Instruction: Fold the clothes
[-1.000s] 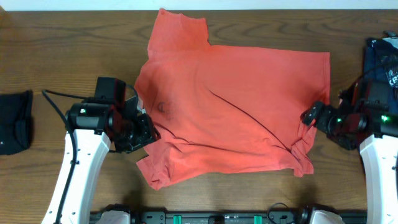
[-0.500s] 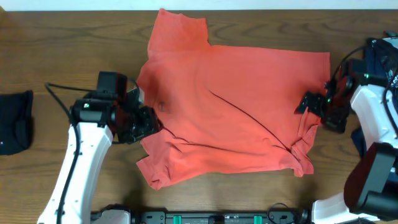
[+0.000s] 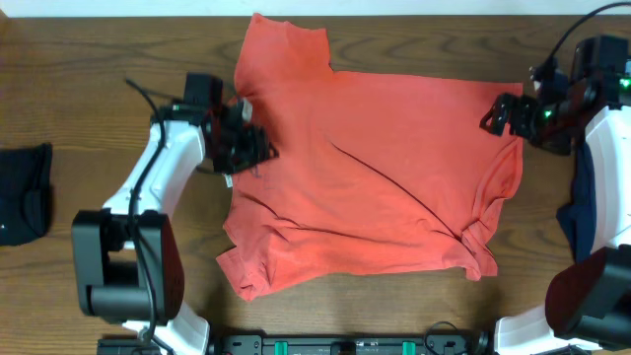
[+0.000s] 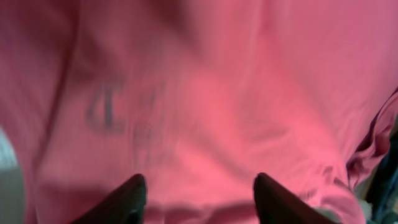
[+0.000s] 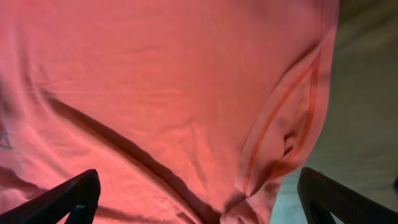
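Dark wood-grain table (image 3: 79,79) with a pale strip along the far edge, and spread across its middle a coral-red T-shirt (image 3: 375,177), rumpled at the near hem; left of the T-shirt a small black garment (image 3: 22,192), right of it a navy shirt (image 3: 580,202). Compared with a second ago, shifted away from the T-shirt's near hem: left gripper (image 3: 258,148) now over its left edge just below the sleeve, right gripper (image 3: 496,113) at its far right corner. On both, fingers spread apart and clasping nothing.
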You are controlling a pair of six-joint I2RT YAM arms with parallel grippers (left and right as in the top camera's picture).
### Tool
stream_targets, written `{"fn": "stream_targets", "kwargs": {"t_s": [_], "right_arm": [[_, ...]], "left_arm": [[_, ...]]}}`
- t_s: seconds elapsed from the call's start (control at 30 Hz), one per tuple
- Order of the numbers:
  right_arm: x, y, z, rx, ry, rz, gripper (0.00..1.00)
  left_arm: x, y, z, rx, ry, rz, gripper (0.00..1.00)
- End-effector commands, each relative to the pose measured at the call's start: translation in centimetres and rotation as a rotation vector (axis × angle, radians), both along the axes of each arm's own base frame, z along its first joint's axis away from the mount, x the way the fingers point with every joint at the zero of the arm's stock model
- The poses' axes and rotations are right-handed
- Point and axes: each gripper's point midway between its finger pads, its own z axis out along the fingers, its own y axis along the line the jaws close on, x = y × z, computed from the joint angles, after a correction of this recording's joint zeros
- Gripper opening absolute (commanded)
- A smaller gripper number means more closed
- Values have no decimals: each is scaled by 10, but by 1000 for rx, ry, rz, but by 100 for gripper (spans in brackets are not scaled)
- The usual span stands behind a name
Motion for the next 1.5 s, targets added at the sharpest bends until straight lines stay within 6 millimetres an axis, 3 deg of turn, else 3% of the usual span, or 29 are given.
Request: {"fn": "stream_targets", "kwargs": {"t_s": [0.0,0.17,0.3,0.4,0.5,0.6,0.73,0.83,0.93,1.0,1.17,1.33,1.47], "right_arm": [[9,-7,24,-1,-83,27,99],[15,-9,25,85,-117,64,99],[20,-16,3,181,-67,43,99],[23,-22,-20,233,12,29,99],[26,-29,-39,230,96,52,99],[34,-58,-48,88,154,22,99],[60,-93,-29,-64,93,-62,99],[87,-105,-7,-105,-32,-75,99],[100,-110,-3,-124,-87,-68,99],[105,-110,-12,-121,-88,-48,99],[112,-106,-58,-58,-44,47,99],[118,-119,-101,-55,0,37,99],[123,-131,-119,-82,7,23,99]], "left_arm": [[47,4,37,40,-168,-18,64],[102,24,91,191,-397,-12,76],[130,50,132,325,-529,68,79],[138,57,143,344,-575,80,79],[142,65,137,348,-563,93,81],[143,69,117,349,-514,91,87],[146,67,84,341,-440,73,87],[148,61,65,306,-406,51,88],[151,56,53,280,-390,39,89],[152,55,51,272,-391,38,89],[152,54,51,272,-392,38,91],[147,51,49,253,-367,26,91],[144,47,49,232,-361,17,91]]}}
